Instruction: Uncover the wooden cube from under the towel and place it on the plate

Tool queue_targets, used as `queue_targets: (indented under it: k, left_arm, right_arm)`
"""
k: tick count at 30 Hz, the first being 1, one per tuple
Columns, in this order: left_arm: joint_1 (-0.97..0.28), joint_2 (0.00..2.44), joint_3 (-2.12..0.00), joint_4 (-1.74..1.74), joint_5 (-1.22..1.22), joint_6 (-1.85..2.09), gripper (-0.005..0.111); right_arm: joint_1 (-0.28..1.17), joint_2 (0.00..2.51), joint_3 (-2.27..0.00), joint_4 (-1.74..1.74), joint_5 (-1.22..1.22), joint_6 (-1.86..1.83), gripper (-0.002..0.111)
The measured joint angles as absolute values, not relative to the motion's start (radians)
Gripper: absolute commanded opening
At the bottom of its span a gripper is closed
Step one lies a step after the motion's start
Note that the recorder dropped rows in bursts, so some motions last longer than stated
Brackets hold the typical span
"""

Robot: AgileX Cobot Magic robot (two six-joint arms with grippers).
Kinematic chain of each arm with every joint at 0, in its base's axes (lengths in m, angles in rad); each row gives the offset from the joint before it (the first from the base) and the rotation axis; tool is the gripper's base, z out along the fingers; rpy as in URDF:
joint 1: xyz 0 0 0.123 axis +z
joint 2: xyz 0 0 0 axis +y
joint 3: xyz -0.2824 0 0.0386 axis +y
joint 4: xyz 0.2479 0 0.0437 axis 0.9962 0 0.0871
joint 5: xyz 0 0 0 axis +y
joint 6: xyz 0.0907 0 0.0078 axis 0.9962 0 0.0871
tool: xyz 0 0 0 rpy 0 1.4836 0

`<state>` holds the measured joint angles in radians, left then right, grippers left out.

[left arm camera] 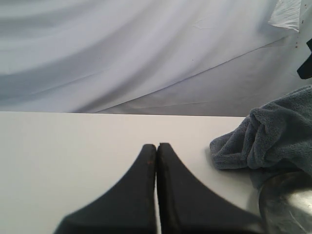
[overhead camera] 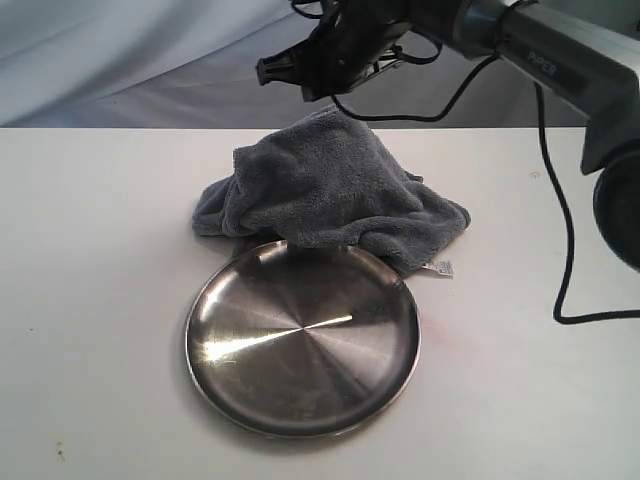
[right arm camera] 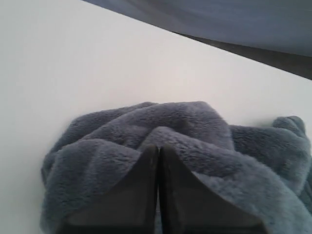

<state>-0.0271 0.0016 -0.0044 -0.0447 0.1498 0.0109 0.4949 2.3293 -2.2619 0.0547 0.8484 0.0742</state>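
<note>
Right pincer [right arm camera: 157,146] and left pincer [left arm camera: 156,145] are both closed. If you yank the towel [overhead camera: 330,185], the hidden wooden cube may tumble across the worktop [overhead camera: 100,250] or knock the plate [overhead camera: 300,370].

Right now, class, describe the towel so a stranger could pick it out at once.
On the white table lies a round shiny steel plate. Heaped behind it, at its far rim, is the towel: the only soft, dark grey, fluffy thing, with a small white label.
</note>
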Motion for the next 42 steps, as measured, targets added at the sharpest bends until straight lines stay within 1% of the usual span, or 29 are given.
queue_targets:
  k: [7, 11, 14, 21, 25, 31, 37, 42]
  left_arm:
    - [-0.027, 0.002, -0.004, -0.045, 0.15, 0.011, 0.001]
    - [-0.027, 0.002, -0.004, -0.045, 0.15, 0.011, 0.001]
    - [-0.027, 0.002, -0.004, -0.045, 0.15, 0.011, 0.001]
    - [-0.027, 0.002, -0.004, -0.045, 0.15, 0.011, 0.001]
    - [-0.027, 0.002, -0.004, -0.045, 0.15, 0.011, 0.001]
    - [-0.027, 0.002, -0.004, -0.045, 0.15, 0.011, 0.001]
    - [-0.027, 0.002, -0.004, -0.045, 0.15, 0.011, 0.001]
    - [-0.027, 0.002, -0.004, -0.045, 0.15, 0.011, 0.001]
  right_arm:
    - [0.575, 2.33, -2.262, 0.059, 0.836, 0.061, 0.0]
    - [0.608, 2.33, -2.264, 0.059, 0.869, 0.047, 0.0]
    - [0.631, 2.33, -2.264, 0.059, 0.937, 0.028, 0.0]
    - [0.677, 2.337, -2.264, 0.059, 1.181, -0.073, 0.0]
    - [0.704, 2.337, -2.238, 0.077, 1.207, -0.093, 0.0]
    - [0.71, 2.306, -2.072, 0.093, 1.216, -0.11, 0.0]
    - [0.703, 2.195, -1.855, 0.0, 1.218, -0.109, 0.0]
    - [0.616, 2.073, -1.697, 0.007, 1.175, -0.107, 0.0]
